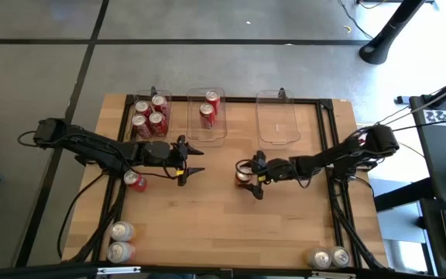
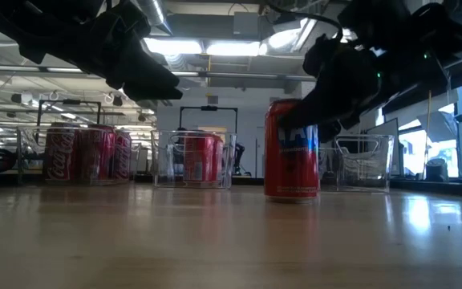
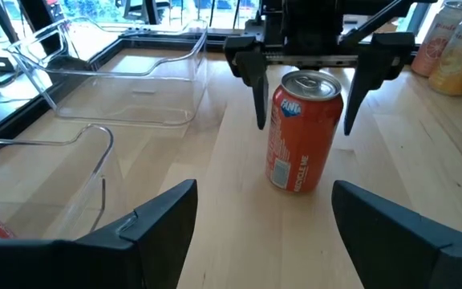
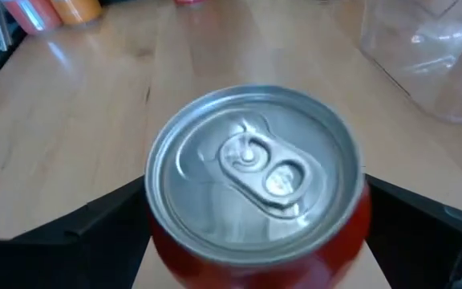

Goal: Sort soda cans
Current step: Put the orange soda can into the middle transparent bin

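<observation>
Soda cans are spread all over the wooden table (image 1: 207,225). One upright orange-red can w/ silver top (image 1: 243,175) stands mid-table, and the right gripper (image 1: 252,180) sits around it, fingers spread wide on both sides, not squeezing it afaict. Same can shows in the right wrist view (image 4: 255,177) from above and in the low view (image 2: 291,149).

Left gripper (image 1: 194,159) hangs nearby w/ fingers apart, holding nothing, pointed at that can. Just beside the left arm a red can (image 1: 135,181) stands upright.

Far side: three clear plastic rectangular bins. Left bin (image 1: 138,99) has four red cans, middle bin (image 1: 221,116) has two, right bin (image 1: 277,139) none.

Near edge: a pink and an orange can at the left corner, two more (image 1: 330,257) at the right.
</observation>
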Action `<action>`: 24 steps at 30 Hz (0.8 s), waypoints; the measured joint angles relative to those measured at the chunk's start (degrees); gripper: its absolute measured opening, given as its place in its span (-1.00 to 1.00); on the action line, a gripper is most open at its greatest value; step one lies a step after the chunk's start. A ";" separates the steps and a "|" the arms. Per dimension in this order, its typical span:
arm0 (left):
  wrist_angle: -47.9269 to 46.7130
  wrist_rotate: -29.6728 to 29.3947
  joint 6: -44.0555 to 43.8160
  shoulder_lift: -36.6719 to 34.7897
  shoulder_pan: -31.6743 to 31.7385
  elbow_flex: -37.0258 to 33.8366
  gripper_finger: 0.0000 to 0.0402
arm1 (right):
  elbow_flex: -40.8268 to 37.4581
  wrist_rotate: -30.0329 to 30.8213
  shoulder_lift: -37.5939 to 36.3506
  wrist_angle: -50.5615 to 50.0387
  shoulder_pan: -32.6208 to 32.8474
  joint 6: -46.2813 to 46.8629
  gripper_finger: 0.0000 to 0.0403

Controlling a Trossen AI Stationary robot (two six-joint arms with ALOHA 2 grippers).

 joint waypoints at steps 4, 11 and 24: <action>-0.23 0.00 0.00 0.00 0.01 0.00 0.39 | 0.04 0.03 1.10 2.71 0.00 -1.17 0.91; -0.32 0.00 -0.03 -0.38 0.01 0.00 0.39 | 1.88 0.55 1.15 0.21 -0.04 -1.57 0.43; -5.03 -0.58 3.95 -15.00 1.17 0.08 0.39 | 24.08 5.16 -1.76 -21.72 -2.55 -16.87 0.43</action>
